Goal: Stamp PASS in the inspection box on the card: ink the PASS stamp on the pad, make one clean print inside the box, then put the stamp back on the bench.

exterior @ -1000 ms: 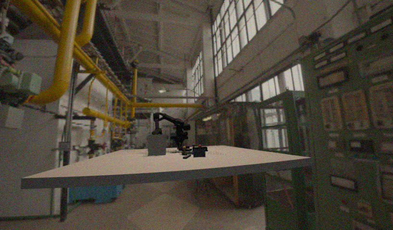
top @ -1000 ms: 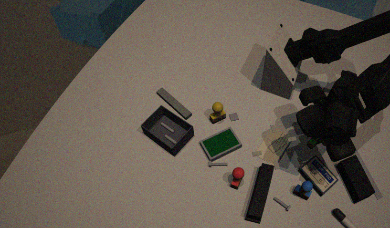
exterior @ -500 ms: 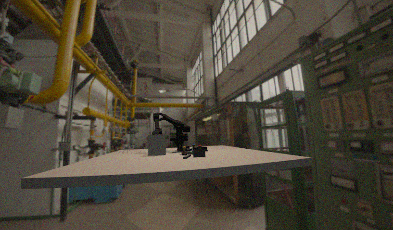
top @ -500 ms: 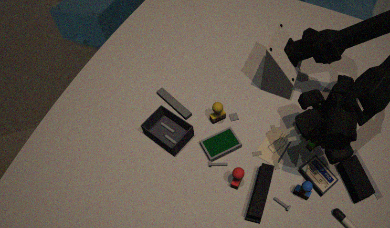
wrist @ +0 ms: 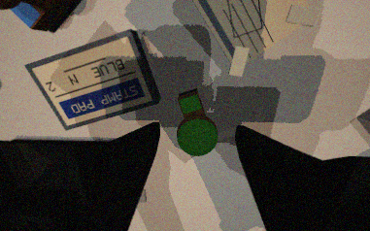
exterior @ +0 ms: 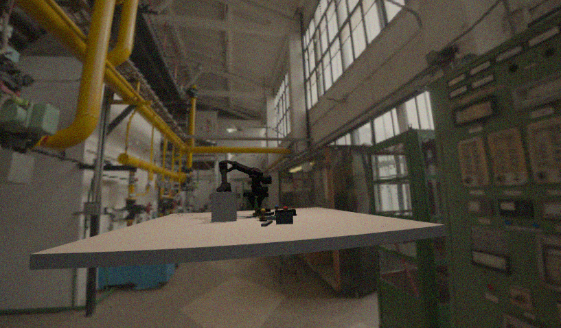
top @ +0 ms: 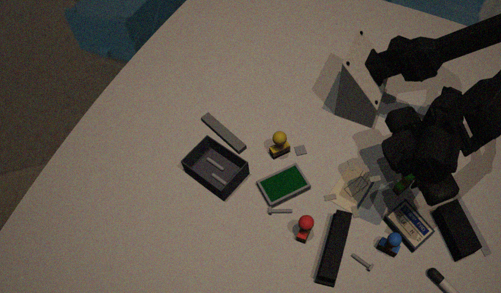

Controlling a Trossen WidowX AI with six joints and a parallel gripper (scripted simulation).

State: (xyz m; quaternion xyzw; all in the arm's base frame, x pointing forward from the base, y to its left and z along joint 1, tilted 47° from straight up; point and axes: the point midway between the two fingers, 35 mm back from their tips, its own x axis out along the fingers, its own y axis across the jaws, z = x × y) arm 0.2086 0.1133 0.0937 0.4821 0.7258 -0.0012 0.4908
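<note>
The green-knobbed stamp [wrist: 197, 137] [top: 404, 183] stands between my open gripper fingers [wrist: 198, 127], with a gap on each side of its knob in the wrist view. Its face and lettering are hidden. The cream card [top: 340, 189] [wrist: 282, 38] lies beside it under shadows, with tape at its edges and a dark-lined box; I cannot tell any print on it. A green ink pad [top: 284, 183] lies open at its left. A closed pad marked STAMP PAD, BLUE [top: 408, 225] [wrist: 96, 82] lies near the stamp. Yellow [top: 279, 138], red [top: 305, 222] and blue [top: 394, 239] stamps stand apart.
A grey wedge-shaped block [top: 354, 98] stands behind the card. Two black blocks [top: 334, 247] [top: 456, 233] lie in front. A dark open box [top: 201, 179], a grey bar [top: 223, 132], bolts [top: 361, 262] [top: 281, 211] and a marker [top: 435, 276] lie around.
</note>
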